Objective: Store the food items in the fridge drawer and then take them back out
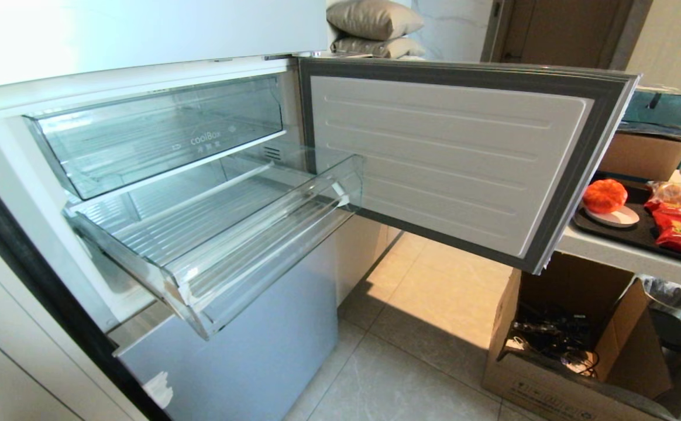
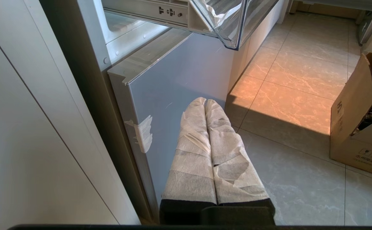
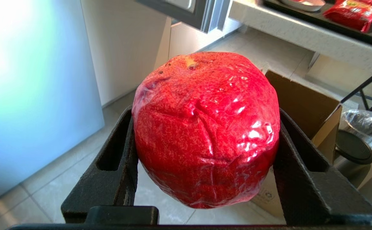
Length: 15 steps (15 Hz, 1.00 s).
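Observation:
In the right wrist view, my right gripper (image 3: pixel 205 111) is shut on a food item, a glossy, ribbed, round red fruit (image 3: pixel 205 127), with one black finger on each side of it. It hangs above the floor tiles, outside the head view. A second red-orange fruit (image 1: pixel 605 196) lies on a small plate on the counter at the right. The fridge drawer (image 1: pixel 270 245) is pulled out, clear plastic, with nothing in it; its corner (image 2: pixel 234 22) shows in the left wrist view. My left gripper (image 2: pixel 205 101), with taped white fingers, hangs shut and empty by the lower fridge door.
A clear bin (image 1: pixel 159 134) with lettering sits above the drawer. The open fridge door (image 1: pixel 451 152) swings out to the right. A black tray (image 1: pixel 639 234) with red snack packets lies on the counter. An open cardboard box (image 1: pixel 574 345) stands on the floor below it.

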Tool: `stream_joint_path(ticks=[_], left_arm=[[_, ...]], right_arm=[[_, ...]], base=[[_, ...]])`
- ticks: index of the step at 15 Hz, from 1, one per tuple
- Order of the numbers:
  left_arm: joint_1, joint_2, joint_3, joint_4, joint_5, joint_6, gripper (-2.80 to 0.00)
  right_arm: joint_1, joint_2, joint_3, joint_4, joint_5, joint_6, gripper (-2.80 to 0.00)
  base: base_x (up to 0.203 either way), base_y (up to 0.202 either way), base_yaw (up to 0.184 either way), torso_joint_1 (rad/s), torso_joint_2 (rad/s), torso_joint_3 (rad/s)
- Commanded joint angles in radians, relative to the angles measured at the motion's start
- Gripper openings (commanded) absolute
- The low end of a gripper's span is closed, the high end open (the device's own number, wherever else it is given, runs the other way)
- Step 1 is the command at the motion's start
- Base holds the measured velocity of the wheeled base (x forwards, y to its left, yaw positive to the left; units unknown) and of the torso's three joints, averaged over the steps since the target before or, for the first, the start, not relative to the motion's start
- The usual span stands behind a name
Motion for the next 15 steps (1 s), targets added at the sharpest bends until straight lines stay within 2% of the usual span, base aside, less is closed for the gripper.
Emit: stream_joint_path(ticks=[1, 5, 15], left_arm=[[0.001, 0.000, 0.000, 0.000, 0.000, 0.000, -2.80], [0.001, 0.000, 0.000, 0.000, 0.000, 0.000, -2.80], [-0.001, 0.000, 0.000, 0.000, 0.000, 0.000, -2.80]], right_arm=[[0.001, -0.007, 0.001, 0.005, -0.001, 0.006, -2.80], [0.001, -0.006, 0.001, 0.005, -0.002, 0.007, -2.80], [0.001, -0.007, 0.001, 0.005, -0.008, 0.021, -2.80]], base=[[0.000, 0.000, 0.000, 0.000, 0.00, 0.000], [-0.002, -0.002, 0.022, 0.000, 0.00, 0.002], [0.001, -0.007, 0.171, 0.001, 0.00, 0.003]])
